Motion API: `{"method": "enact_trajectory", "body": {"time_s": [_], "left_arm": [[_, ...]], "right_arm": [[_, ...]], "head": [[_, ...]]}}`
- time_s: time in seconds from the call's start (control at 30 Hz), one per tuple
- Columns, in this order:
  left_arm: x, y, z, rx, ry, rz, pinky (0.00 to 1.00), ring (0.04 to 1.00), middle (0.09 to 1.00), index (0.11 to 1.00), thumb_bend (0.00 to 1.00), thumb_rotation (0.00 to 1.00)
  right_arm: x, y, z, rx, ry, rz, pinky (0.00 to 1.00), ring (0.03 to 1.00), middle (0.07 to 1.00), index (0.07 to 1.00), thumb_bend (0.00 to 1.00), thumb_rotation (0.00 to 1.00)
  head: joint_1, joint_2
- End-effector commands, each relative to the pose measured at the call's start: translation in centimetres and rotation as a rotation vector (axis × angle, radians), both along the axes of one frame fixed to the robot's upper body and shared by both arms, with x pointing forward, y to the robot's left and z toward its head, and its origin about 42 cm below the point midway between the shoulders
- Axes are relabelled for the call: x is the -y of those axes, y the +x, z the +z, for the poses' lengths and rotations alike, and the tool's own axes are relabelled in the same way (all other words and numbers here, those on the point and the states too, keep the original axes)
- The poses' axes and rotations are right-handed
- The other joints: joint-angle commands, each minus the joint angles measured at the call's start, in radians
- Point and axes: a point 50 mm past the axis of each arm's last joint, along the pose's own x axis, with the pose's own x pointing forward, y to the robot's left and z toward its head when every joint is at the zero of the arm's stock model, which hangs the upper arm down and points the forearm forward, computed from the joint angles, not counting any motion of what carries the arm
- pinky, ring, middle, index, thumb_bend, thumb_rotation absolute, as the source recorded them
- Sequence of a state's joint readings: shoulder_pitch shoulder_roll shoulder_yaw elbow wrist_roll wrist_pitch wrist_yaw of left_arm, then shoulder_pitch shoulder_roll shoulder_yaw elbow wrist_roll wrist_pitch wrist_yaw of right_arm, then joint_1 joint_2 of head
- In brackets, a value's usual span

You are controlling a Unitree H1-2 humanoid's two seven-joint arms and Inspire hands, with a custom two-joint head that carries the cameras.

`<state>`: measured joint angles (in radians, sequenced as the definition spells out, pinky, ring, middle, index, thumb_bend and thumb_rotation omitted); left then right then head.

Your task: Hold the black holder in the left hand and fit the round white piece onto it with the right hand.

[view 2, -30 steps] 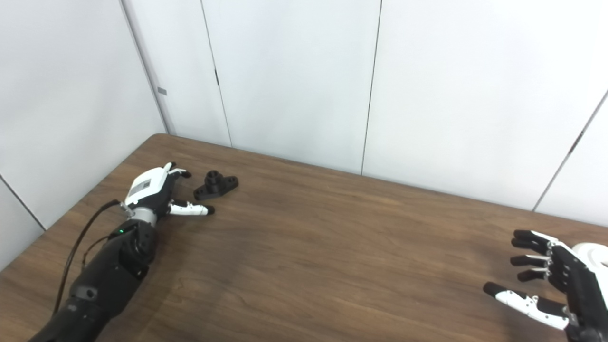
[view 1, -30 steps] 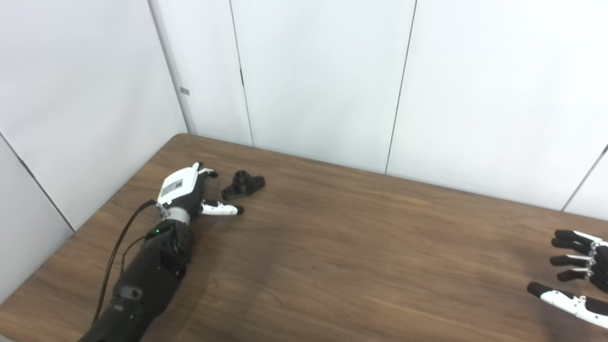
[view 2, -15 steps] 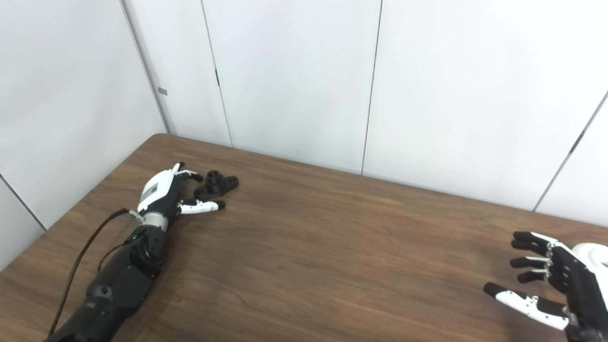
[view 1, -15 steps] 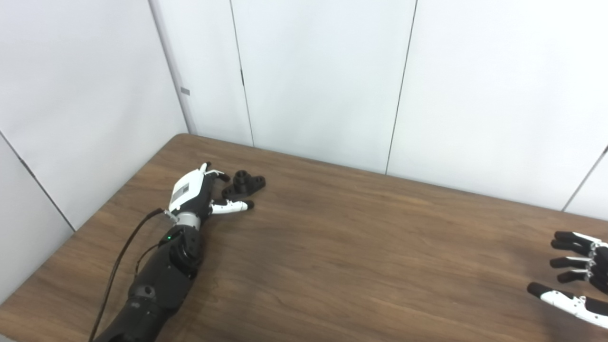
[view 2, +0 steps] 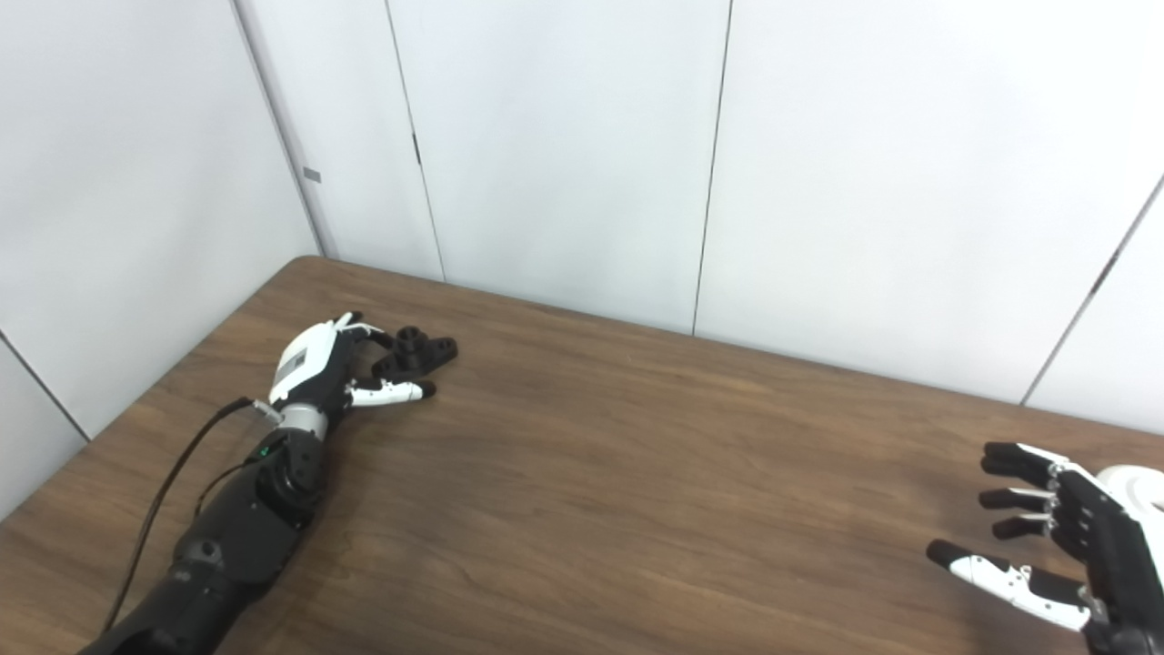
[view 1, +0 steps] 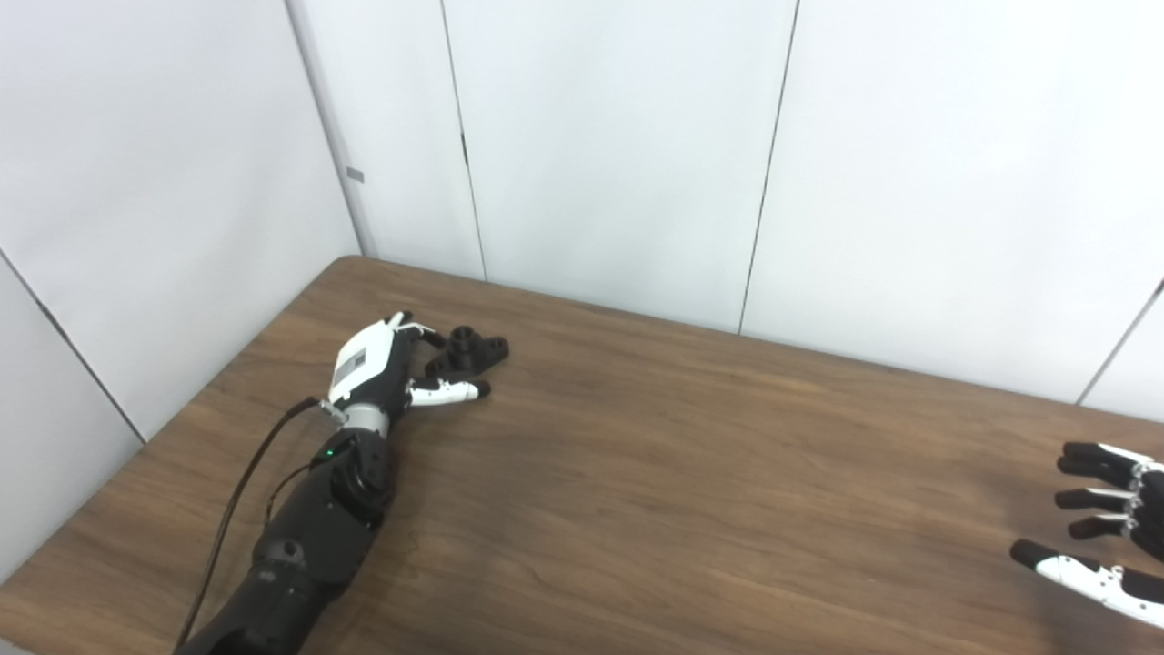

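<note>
Left eye view, left robot hand [view 1: 386, 364] spread around black holder [view 1: 466, 352] near table [view 1: 637, 473] corner, right robot hand [view 2: 1064, 546] spread, empty.

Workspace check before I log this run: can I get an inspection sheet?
Surface: brown wooden table, bare in the middle.
Job's things: black holder flat on the table, far left; round white piece partly hidden behind the right hand.
Clutter: nothing seen.
Hands: left hand open, fingers around the holder's near end, not yet closed; right hand open, empty.
Cables: black cable along the left arm.
Surroundings: white wall panels.
</note>
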<state>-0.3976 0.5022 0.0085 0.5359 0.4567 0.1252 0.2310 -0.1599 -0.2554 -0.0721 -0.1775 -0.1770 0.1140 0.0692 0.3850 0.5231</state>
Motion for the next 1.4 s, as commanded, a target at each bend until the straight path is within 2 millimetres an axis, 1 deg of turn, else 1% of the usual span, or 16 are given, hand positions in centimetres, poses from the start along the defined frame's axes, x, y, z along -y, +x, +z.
{"method": "enact_trajectory", "body": {"time_s": [0.0,0.07,0.27,0.43,0.67,0.8,0.87,0.9,0.97,1.0,1.2,1.27,1.37], "left_arm": [[0.2,0.5,0.2,0.028,0.016,-0.02,1.0,0.961,0.877,0.488,0.53,0.06],[0.6,0.5,-0.2,0.051,0.019,-0.035,1.0,0.942,0.857,0.484,0.53,0.06],[1.9,0.7,-0.9,0.075,0.018,-0.047,1.0,0.942,0.856,0.485,0.52,0.06],[2.3,0.9,-1.4,0.082,0.025,-0.061,1.0,0.93,0.85,0.485,0.52,0.06],[2.8,0.4,-1.8,0.077,0.055,-0.109,0.99,0.937,0.849,0.485,0.52,0.06],[3.7,-0.2,-1.5,0.085,0.065,-0.199,0.93,0.929,0.844,0.484,0.52,0.05],[4.6,-0.6,-1.3,0.087,0.054,-0.266,0.87,0.925,0.852,0.484,0.52,0.05],[5.1,-0.8,-1.2,0.085,0.043,-0.3,0.83,0.917,0.859,0.484,0.52,0.05],[6.4,-1.2,-0.9,0.08,0.023,-0.377,0.81,0.912,0.872,0.484,0.52,0.05],[7.1,-1.4,-0.7,0.079,0.015,-0.417,0.8,0.91,0.877,0.484,0.52,0.05],[11.4,-2.5,0.3,0.107,-0.017,-0.625,0.82,0.906,0.877,0.484,0.52,0.05],[12.9,-2.6,0.5,0.129,-0.01,-0.701,0.8,0.897,0.873,0.484,0.52,0.05],[14.5,-2.8,0.6,0.143,-0.013,-0.782,0.78,0.89,0.869,0.483,0.52,0.05]], "right_arm": [[-0.2,0.3,2.3,0.086,-0.004,-0.001,0.51,0.614,0.715,0.709,0.63,0.0],[-0.2,0.2,2.3,0.088,-0.001,-0.003,0.5,0.617,0.715,0.706,0.63,0.0],[0.1,-0.2,2.4,0.093,-0.002,-0.015,0.51,0.619,0.717,0.699,0.63,0.0],[0.4,-0.5,2.4,0.089,0.0,-0.029,0.51,0.626,0.718,0.699,0.63,0.0],[0.4,-0.6,2.4,0.093,-0.003,-0.031,0.5,0.62,0.716,0.697,0.63,0.0],[0.3,-0.4,2.5,0.098,-0.01,-0.028,0.49,0.617,0.717,0.699,0.64,0.0],[0.2,-0.3,2.6,0.101,-0.015,-0.025,0.49,0.613,0.715,0.699,0.64,0.0],[0.2,-0.2,2.7,0.101,-0.016,-0.023,0.49,0.608,0.712,0.699,0.63,0.0],[0.0,-0.1,2.8,0.105,-0.016,-0.019,0.49,0.601,0.704,0.701,0.63,0.0],[-0.2,-0.1,2.8,0.106,-0.015,-0.018,0.49,0.599,0.703,0.702,0.63,0.0],[-1.0,0.1,3.1,0.103,-0.015,-0.016,0.51,0.614,0.713,0.715,0.63,0.0],[-1.2,0.2,3.2,0.088,0.008,-0.013,0.53,0.636,0.727,0.723,0.62,0.0],[-1.3,0.4,3.1,0.083,0.028,-0.004,0.57,0.672,0.745,0.729,0.62,0.0]], "head": [[-0.002,0.0],[-0.003,0.0],[-0.009,0.002],[-0.01,0.006],[-0.012,0.008],[-0.022,0.009],[-0.022,0.009],[-0.048,0.017],[-0.054,0.02],[-0.069,0.025],[-0.137,0.042],[-0.164,0.05],[-0.201,0.061]]}}
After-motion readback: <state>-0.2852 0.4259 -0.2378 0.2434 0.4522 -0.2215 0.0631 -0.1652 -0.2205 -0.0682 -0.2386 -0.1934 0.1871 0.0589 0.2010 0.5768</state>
